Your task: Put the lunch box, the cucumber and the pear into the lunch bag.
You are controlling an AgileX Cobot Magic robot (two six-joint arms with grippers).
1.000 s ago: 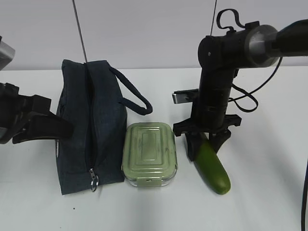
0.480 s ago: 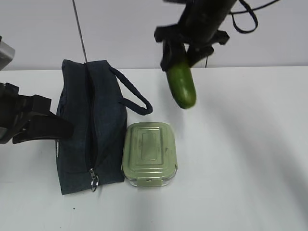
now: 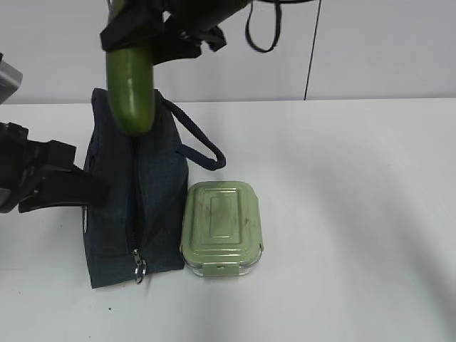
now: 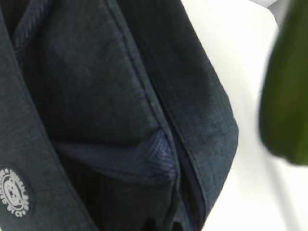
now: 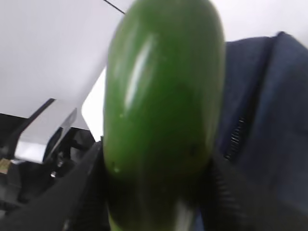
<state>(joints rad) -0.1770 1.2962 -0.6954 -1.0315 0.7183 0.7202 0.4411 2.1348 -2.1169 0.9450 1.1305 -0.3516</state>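
Dark green smooth cucumber (image 3: pixel 130 89) clamped in right gripper (image 3: pixel 142 39), hanging below its fingers over navy fabric lunch bag (image 3: pixel 132 206); left gripper (image 3: pixel 68 187) closed on the bag's edge.

Bright, even light falls from above in the exterior view, leaving soft grey shadows on the white table (image 3: pixel 342 214) and a dull sheen on the lunch box (image 3: pixel 221 226) lid. The left wrist view is dim and soft, with the cucumber (image 4: pixel 288 91) a green blur at its edge. It fills the right wrist view out of focus, streaked with glare
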